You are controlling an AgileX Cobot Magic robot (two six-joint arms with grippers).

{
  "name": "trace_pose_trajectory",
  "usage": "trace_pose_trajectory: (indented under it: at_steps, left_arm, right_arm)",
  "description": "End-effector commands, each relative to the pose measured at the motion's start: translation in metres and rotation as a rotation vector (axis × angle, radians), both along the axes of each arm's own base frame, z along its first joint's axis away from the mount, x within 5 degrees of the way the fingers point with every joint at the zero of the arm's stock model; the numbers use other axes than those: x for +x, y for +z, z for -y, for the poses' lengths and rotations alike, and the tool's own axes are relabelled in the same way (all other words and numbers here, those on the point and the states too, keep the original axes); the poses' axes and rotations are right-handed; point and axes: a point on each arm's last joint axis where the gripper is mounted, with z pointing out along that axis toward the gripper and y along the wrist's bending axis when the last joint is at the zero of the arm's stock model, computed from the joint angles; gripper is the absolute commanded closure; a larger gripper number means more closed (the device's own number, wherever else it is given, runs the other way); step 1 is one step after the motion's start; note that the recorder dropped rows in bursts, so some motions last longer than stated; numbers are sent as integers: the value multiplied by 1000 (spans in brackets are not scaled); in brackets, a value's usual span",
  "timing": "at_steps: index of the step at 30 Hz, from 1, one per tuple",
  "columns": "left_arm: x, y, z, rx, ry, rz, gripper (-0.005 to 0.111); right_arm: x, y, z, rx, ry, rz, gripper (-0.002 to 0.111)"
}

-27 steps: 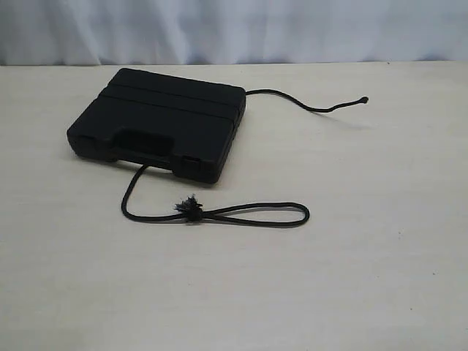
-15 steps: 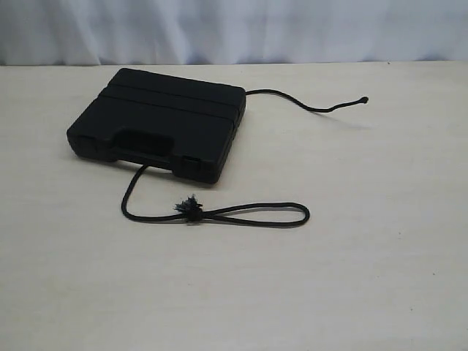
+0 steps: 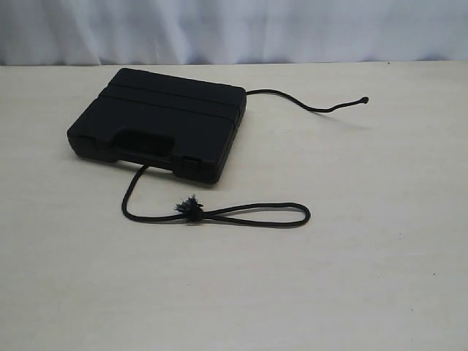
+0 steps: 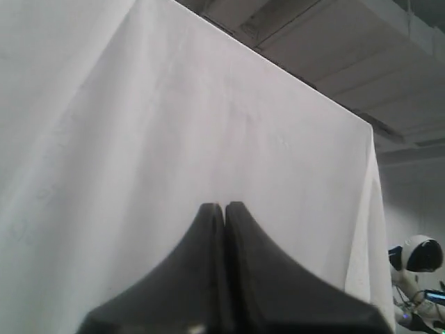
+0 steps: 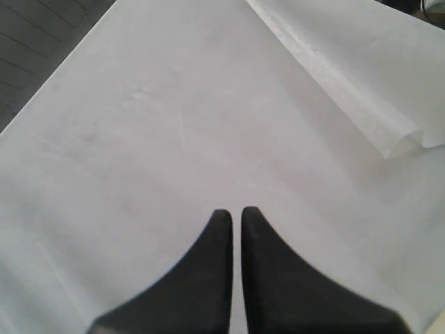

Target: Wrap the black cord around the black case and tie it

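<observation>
The black case (image 3: 157,121) lies flat on the pale table (image 3: 351,278), handle cut-out toward the front. The black cord (image 3: 131,205) passes under it. One end comes out at the front, bends to a frayed knot (image 3: 191,208) and a long loop (image 3: 256,214). The other end leaves the case's right side and finishes in a small knotted tip (image 3: 364,100). Neither gripper shows in the exterior view. My left gripper (image 4: 224,207) is shut, empty, facing a white cloth. My right gripper (image 5: 236,212) has its fingers nearly together, a thin gap between them, nothing held.
A white cloth backdrop (image 3: 234,29) hangs behind the table's far edge. In the right wrist view a folded white sheet edge (image 5: 361,104) and dark ceiling (image 5: 35,35) show. A white robot head (image 4: 421,254) sits beyond the cloth in the left wrist view.
</observation>
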Motion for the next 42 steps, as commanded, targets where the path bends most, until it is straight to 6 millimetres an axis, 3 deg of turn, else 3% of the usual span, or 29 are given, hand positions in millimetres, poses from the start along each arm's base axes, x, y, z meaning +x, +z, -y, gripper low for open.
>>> trace_pose_trajectory:
  at_steps: [1,3,6,13,19,23,25,29,32,36,42]
  left_arm:
    - [30,22,16,46,-132,-24,107]
    - [45,31,25,118,-177,-46,107]
    - [88,50,35,163,-231,-230,107]
    - [151,59,22,320,49,-607,107]
    - [191,35,19,548,283,-856,107]
    - [220,13,34,838,398,-1135,107]
    - [232,6,46,953,336,-1292,107]
    - [247,-23,78,1129,-53,-1504,107]
    - [256,-50,90,1267,-225,-1485,107]
    - [267,-71,91,1449,-264,-1425,103]
    - [277,-98,96,1711,-395,-1284,74]
  right_arm:
    - [-10,30,-4,-132,-27,93,104]
    - [-9,42,-9,-251,-41,88,104]
    - [8,54,-15,-444,-49,1,104]
    - [53,56,-16,-507,22,-281,104]
    - [97,54,-24,-616,168,-654,104]
    - [117,50,-40,-766,298,-840,104]
    - [126,45,-49,-820,359,-890,104]
    - [136,33,-66,-889,457,-938,104]
    - [138,27,-74,-919,497,-962,104]
    - [137,26,-76,-946,508,-958,104]
    - [137,26,-76,-946,508,-958,104]
